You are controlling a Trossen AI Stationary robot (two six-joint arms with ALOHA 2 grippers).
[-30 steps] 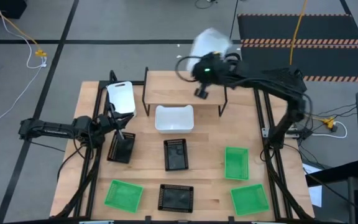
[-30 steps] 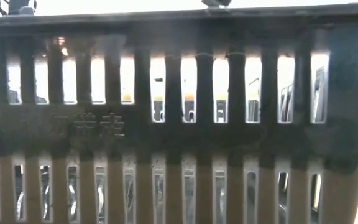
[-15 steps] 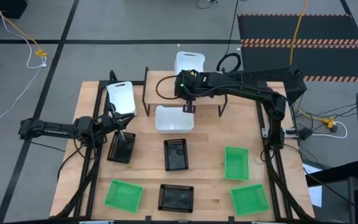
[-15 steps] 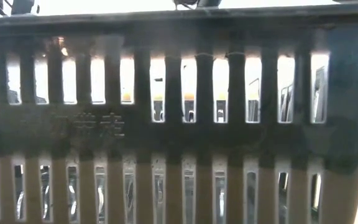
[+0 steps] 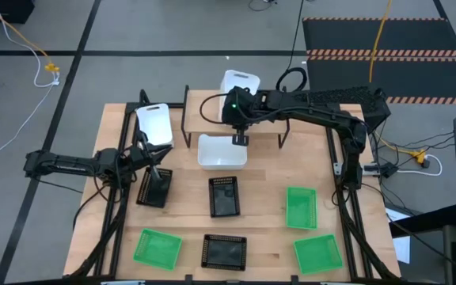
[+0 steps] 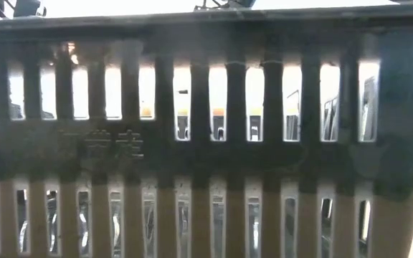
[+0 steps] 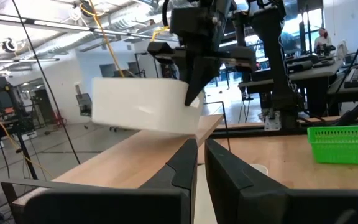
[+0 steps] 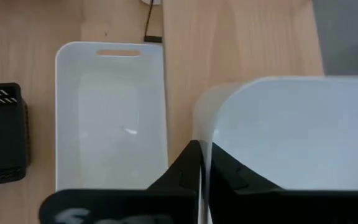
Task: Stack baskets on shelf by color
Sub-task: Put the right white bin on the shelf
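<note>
The light-wood shelf [image 5: 212, 111] stands at the table's far middle. My right gripper [image 5: 239, 95] is over it, shut on a white basket [image 5: 241, 81], which juts past the shelf's far edge. A second white basket [image 5: 222, 150] rests on its base on the table just in front of the shelf, and a third [image 5: 154, 124] lies to the shelf's left. Three black baskets [image 5: 225, 195] and three green ones [image 5: 301, 207] lie on the table. My left gripper [image 7: 197, 165] waits slightly open and holding nothing at the table's left, by a black basket [image 5: 154, 188]. My right gripper pinches the white basket's near end wall [image 8: 205, 134], one finger inside the basket and one outside. The fingers [image 7: 194, 87] slant down onto the rim from above. The basket [image 7: 142, 106] is tilted over the shelf top; whether its lower edge touches the board I cannot tell.
A black basket [image 6: 206, 129] right before the low camera blocks that view. The shelf's black legs [image 5: 186, 119] stand at its corners. The shelf top [image 7: 160, 149] is bare to either side of the held basket. Black frame rails [image 5: 335, 158] run along the table's sides.
My right gripper has carried the white basket down and toward the table's left and near side, from beyond the shelf's far right corner to over the shelf's middle. Over the last half second it has almost stopped. It stays shut on the basket.
</note>
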